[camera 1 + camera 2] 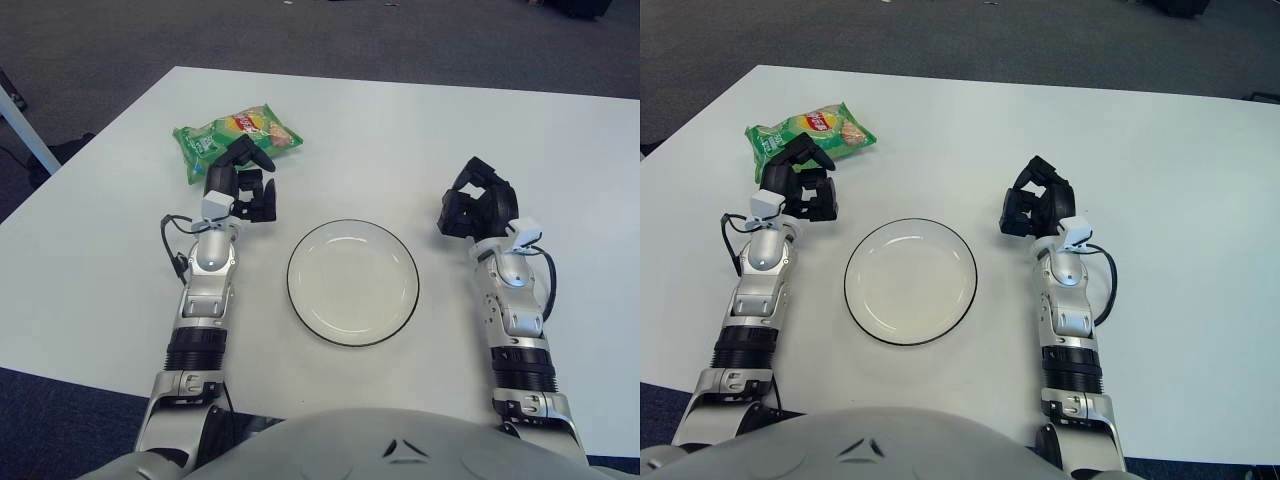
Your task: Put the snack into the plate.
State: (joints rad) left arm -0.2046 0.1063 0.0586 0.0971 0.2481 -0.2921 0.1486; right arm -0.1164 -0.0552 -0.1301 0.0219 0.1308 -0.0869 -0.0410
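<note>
white worktop (400, 130), dark carpet (300, 30) behind. left hand (240, 182) fingers loosely apart at snack (236, 133), upper left; right hand (477, 203) curled, holding nothing, right of plate (352, 282).

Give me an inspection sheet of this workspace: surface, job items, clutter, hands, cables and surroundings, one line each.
Surface: white table, bare apart from the job's things.
Job's things: green snack bag lying flat at the far left; white plate with a dark rim at centre, nothing on it.
Clutter: nothing seen.
Hands: left hand at the bag's near edge, fingers spread, not gripping it; right hand right of the plate, fingers curled, holding nothing.
Cables: black cable looped beside the left wrist, another at the right forearm.
Surroundings: dark carpet around the table.
</note>
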